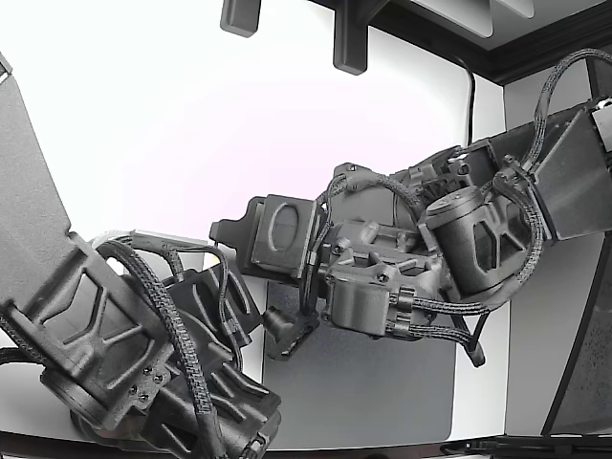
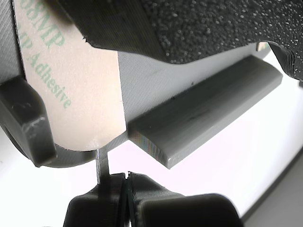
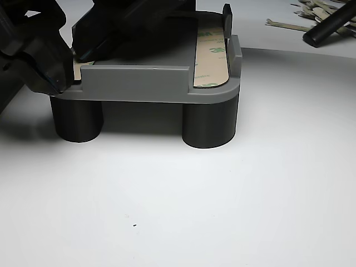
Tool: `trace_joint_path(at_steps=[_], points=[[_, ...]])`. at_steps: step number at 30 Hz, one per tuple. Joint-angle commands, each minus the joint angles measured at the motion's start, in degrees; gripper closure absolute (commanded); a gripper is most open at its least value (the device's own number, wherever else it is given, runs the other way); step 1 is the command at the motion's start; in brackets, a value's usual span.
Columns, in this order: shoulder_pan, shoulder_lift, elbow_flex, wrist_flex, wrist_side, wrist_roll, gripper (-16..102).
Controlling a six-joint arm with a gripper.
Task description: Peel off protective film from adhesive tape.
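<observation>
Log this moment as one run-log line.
phase: film peel start | gripper: shut on film tab | tape strip: liner on | second strip: liner on | grey fixture: on white table

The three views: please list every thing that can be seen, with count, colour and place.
Fixture: one, grey, on two dark round legs, on the white table.
Tape strips with liner: two visible, beige with green print, lying on the fixture; one at the other view's right end, one under the gripper.
Peeled strips: a pile, beige, far right corner of the other view.
Mat: one, grey, under the arms in the exterior view.
Arms: two, black.
Gripper: one, black, fingers closed at the liner's edge.
</observation>
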State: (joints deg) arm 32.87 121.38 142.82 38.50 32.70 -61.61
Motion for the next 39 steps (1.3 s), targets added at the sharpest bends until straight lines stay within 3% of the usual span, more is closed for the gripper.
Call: trace_joint_path(at_steps=[1, 28, 39], points=[[-0.3, 0.9, -1.9, -0.1, -0.2, 0.2, 97], [-0.1, 1.9, -2.0, 1.8, -2.1, 2.0, 97], [0.0, 2.2, -0.5, -2.3, -0.6, 0.5, 97]])
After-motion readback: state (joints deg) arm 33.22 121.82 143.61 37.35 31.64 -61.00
